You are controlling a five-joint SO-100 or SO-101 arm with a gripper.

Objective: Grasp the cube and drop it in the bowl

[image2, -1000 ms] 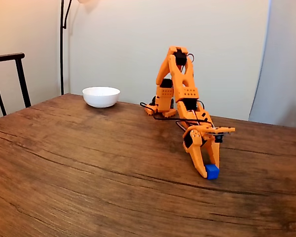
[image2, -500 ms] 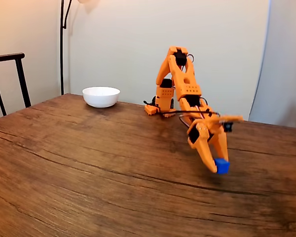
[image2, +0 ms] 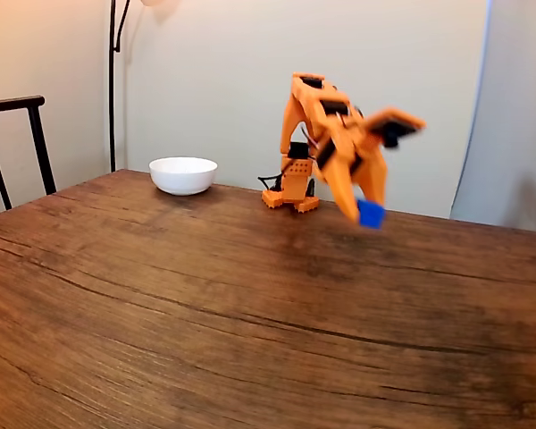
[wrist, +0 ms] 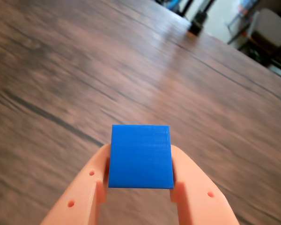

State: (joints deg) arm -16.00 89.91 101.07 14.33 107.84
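1. Your orange two-finger gripper (wrist: 140,183) is clamped on the small bright-blue plain-faced cube (wrist: 140,157); in the wrist view the two orange fingers (wrist: 96,185) press against opposite faces of it, with the cube's front face square to the camera.

2. Here is what just changed: a second ago the cube sat on the brown wooden table (image2: 161,304) under the fingertips, half a second ago it was barely off the surface, and now in the fixed view the cube (image2: 370,214) hangs well above the tabletop, with the orange arm (image2: 335,147) folded back up towards its base.

3. That tells you the grasp has held through the lift. The blur of the wood grain in the wrist view suggests the arm is moving fast, so judge the hold by the cube staying centred between the fingers.

4. The plain white round bowl (image2: 183,175) stands at the far edge of the table, well apart from the cube and to its left in the fixed view, near the black chair (image2: 18,143).

5. Your remaining work, as I judge it, is the carry to the left until the cube is over the bowl's opening, then the release. Keep the height you have so the cube clears the rim.
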